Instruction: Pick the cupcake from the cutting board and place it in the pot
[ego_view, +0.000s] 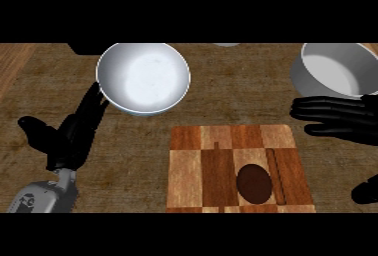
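- Right hand (334, 117) open, fingers straight and pointing toward the view's left, holding nothing; it hovers just past the far right corner of the cutting board (199, 170), right below the pot (339, 70).
- Cupcake (254, 183) sits on the board's near right part, seen from above as a dark brown oval, long axis running near-to-far.
- From the right hand the cupcake lies toward the robot and a little to the left; apart, not touching.
- Left hand (70, 135) open, empty, well left of the board, fingertips by the white bowl (144, 77).
- Judgement: right hand is nearer to cupcake and pot, so it suits the pick.
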